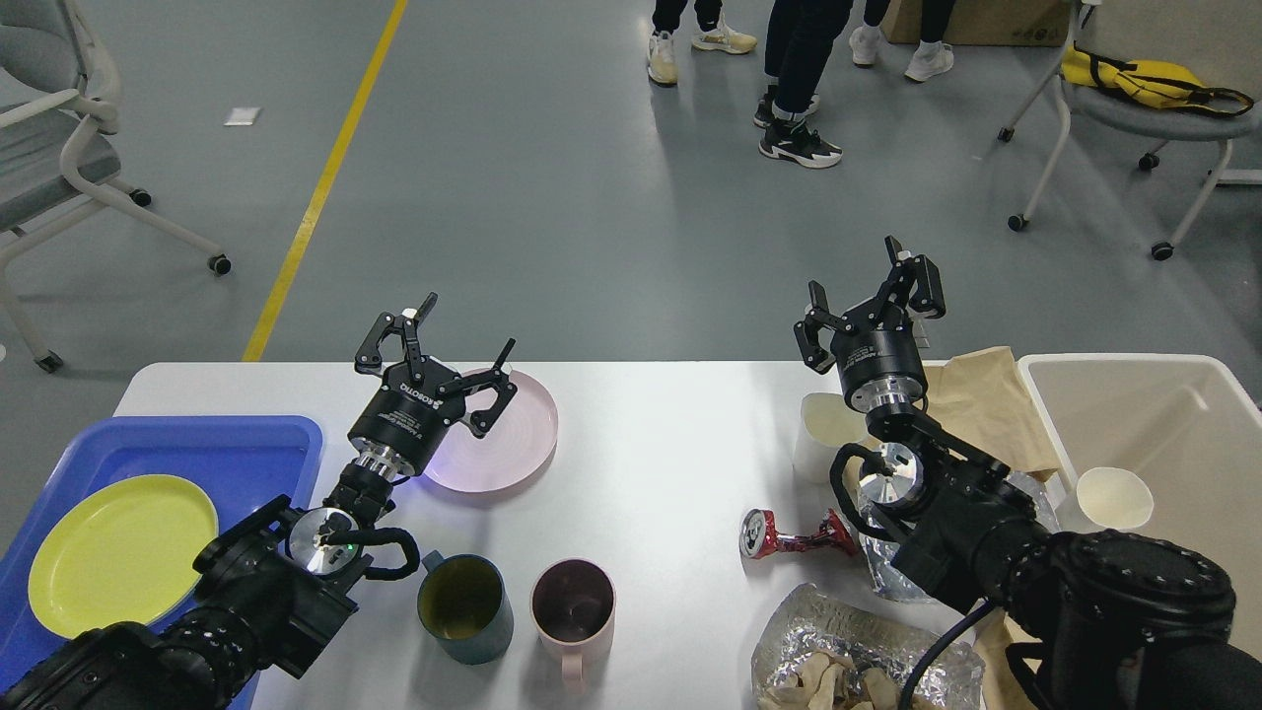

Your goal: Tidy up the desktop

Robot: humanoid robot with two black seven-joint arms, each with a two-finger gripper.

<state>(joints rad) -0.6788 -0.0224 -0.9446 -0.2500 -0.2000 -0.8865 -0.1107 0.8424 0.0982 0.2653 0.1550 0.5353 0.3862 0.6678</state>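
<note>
The white desktop (661, 444) spans the lower half of the head view. A pink plate (508, 439) lies on it left of centre. My left gripper (455, 333) is open and empty, raised over the plate's far left rim. A teal mug (463, 603) and a pink mug (573, 608) stand near the front edge. A crushed red can (789, 535), crumpled foil (848, 656), a white paper cup (824, 434) and brown paper (991, 404) lie on the right. My right gripper (860, 286) is open and empty, raised above the white cup.
A blue tray (246, 449) at the left holds a yellow plate (118, 547). A beige bin (1183, 414) at the right holds a white paper cup (1114, 498). Chairs and people's legs stand on the floor beyond the table.
</note>
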